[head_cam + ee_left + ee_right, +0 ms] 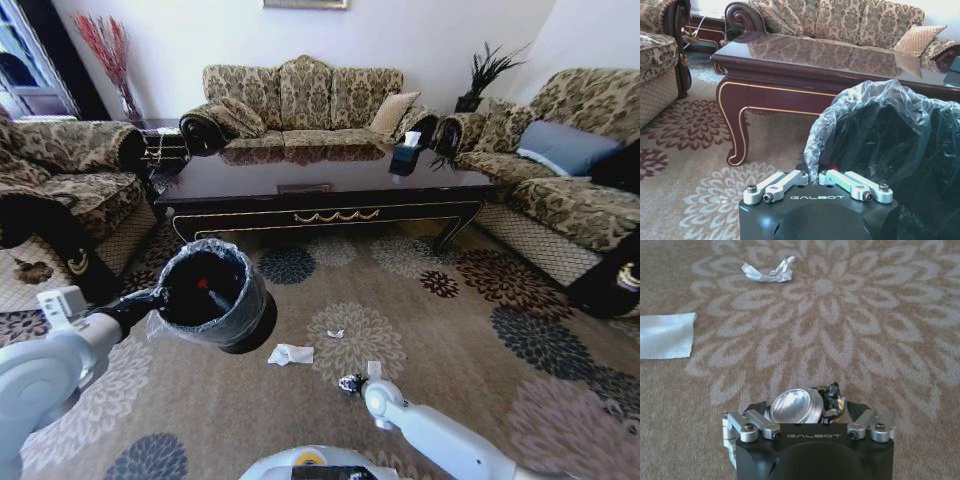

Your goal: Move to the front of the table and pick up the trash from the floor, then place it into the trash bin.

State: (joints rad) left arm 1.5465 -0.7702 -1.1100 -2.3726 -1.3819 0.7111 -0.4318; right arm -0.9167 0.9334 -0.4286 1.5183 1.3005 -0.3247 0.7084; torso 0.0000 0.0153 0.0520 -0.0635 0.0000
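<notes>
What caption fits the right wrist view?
Right pincer around a round shiny piece on the carpet, tissue and scrap ahead.

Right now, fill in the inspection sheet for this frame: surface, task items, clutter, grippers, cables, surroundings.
Surface: patterned floor, carpeted, in front of the table.
Task items: trash bin held up off the floor, clear liner over its rim, something red inside. White tissue and small white scrap lie on the floor. A round shiny object with dark bits sits between the right gripper's fingers.
Clutter: tissue box on the table.
Grippers: left gripper shut on the bin's rim; right gripper low over the carpet, around the shiny object.
Cables: thin white cord by the side table at the back left.
Surroundings: patterned sofas around the table, potted plant in the corner.
</notes>
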